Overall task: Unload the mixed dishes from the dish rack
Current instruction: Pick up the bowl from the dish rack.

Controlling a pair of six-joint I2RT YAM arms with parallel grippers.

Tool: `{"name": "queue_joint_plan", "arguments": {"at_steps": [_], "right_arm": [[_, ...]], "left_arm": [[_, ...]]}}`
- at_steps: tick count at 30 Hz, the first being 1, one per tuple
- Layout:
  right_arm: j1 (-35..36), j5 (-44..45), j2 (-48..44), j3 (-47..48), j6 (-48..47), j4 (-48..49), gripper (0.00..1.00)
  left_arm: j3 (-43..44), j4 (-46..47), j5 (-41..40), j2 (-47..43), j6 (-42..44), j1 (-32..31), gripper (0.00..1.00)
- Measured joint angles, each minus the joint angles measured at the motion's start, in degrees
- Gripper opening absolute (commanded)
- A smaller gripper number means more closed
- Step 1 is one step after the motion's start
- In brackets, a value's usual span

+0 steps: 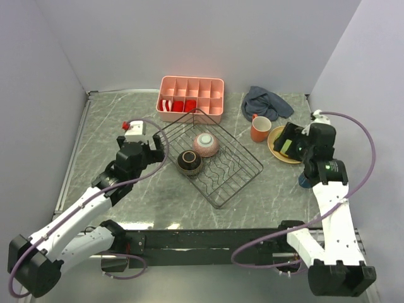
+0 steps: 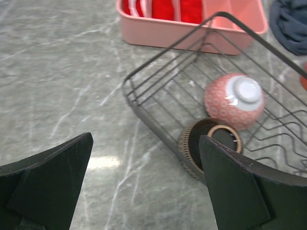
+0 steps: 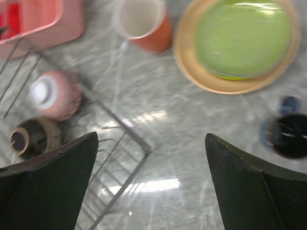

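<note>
The right gripper [image 3: 151,137] has its two fingers wide apart with nothing between them. It hangs over the table [image 3: 192,143] near the green plate [image 3: 242,38], which lies on the tan plate [image 3: 192,72], with the orange mug [image 3: 144,21] just beside them. The left gripper [image 2: 146,137] is wide apart too and holds nothing, just beside the black dish rack [image 2: 144,103], where the pink bowl [image 2: 230,103] and the brown bowl [image 2: 192,146] sit close together.

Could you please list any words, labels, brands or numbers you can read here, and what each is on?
None can be read. The orange mug, lime green plate, pinkish bowl, dark-brown bowl and pink tray show no lettering; the right wrist view is blurred.
</note>
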Motion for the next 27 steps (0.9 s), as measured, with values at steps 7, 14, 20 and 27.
{"name": "queue_joint_plan", "arguments": {"at_steps": [7,14,20,27], "right_arm": [[10.2,-4.6,-1.8,-6.3,2.0,5.4,1.00],[14.5,-7.1,-4.7,-12.7,4.9,8.3,1.00],[15.5,-7.1,-11.1,-14.9,5.6,9.1,1.00],[15.5,-7.2,-17.5,-17.7,5.5,8.6,1.00]], "left_arm": [[9.0,-4.7,6.4,8.6,0.4,-0.8,0.99],[19.5,-10.0,8.3,20.3,1.7,-4.7,0.99],[28.8,-13.1,7.3,32.0,2.3,-8.7,0.99],[41.0,-17.0,4.2,47.0,0.8,-9.9,1.00]]}}
